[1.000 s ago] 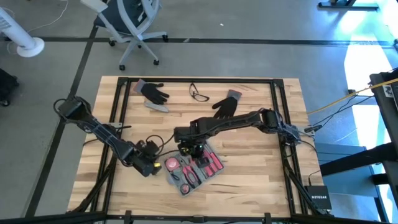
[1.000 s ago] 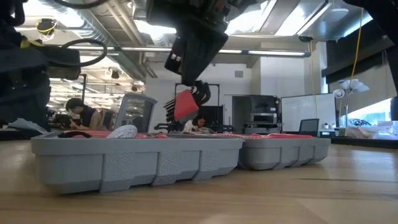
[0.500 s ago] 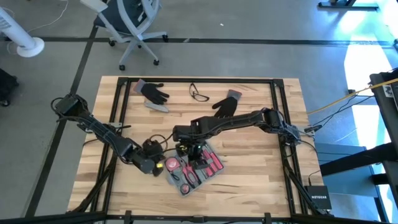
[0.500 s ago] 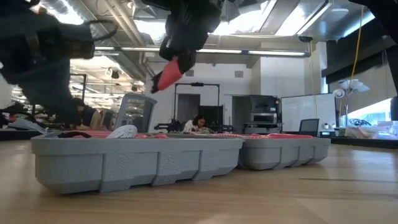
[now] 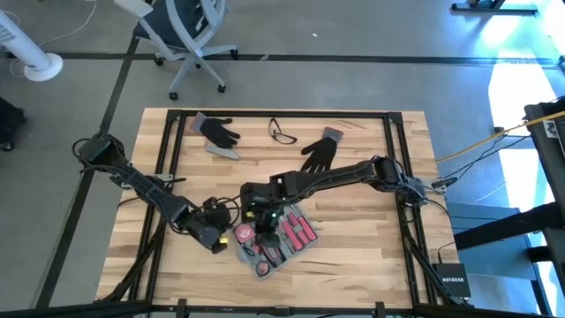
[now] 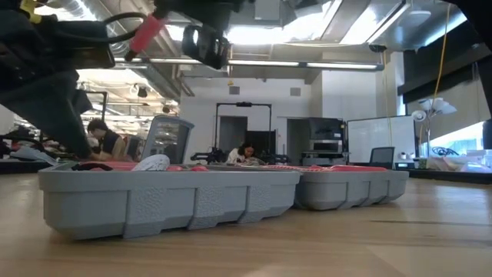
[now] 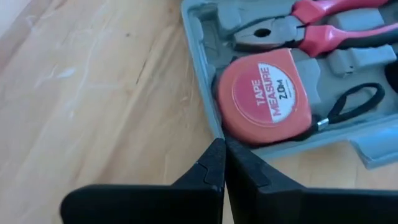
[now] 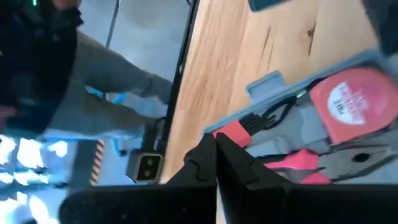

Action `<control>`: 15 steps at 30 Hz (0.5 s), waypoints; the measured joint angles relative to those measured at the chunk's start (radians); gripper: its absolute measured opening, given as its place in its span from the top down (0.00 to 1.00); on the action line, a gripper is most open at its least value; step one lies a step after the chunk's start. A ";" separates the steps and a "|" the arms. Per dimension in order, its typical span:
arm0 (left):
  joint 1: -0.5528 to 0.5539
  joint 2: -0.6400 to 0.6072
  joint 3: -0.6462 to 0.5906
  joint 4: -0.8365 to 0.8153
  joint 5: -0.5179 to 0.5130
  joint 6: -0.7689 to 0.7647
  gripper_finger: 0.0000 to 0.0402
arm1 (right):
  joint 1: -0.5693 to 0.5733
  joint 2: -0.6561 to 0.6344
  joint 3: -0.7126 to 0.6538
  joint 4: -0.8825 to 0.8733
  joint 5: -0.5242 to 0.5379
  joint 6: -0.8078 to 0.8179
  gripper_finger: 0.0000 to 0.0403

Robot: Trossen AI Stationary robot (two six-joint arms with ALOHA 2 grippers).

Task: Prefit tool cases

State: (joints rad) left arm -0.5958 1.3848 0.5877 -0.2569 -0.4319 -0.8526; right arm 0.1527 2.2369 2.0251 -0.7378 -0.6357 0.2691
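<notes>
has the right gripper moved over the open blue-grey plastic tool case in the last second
Yes. In the high view the right gripper has shifted toward the picture's left, from above the blue-grey plastic tool case's middle to its left end.

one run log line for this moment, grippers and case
left gripper: shut, at case edge by tape measure | right gripper: shut on red tool, over case | case: open, on table

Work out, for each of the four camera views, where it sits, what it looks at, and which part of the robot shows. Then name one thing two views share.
High: above the table, looking straight down; both arms, tool case.
Low: at table height, looking level at the case wall; arm parts overhead.
Left wrist: on left arm; left gripper, jaws shut, beside the tape measure.
Right wrist: on right arm; right gripper, jaws shut, above the case.
Shared: both wrist views show the tape measure.
</notes>
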 joint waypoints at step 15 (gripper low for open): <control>-0.105 -0.003 0.000 -0.041 -0.003 -0.153 1.00 | 0.010 0.013 -0.024 -0.022 -0.153 0.381 1.00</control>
State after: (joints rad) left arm -0.7012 1.3814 0.5877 -0.2974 -0.4345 -1.0053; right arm 0.1630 2.2501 2.0006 -0.7599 -0.7891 0.6499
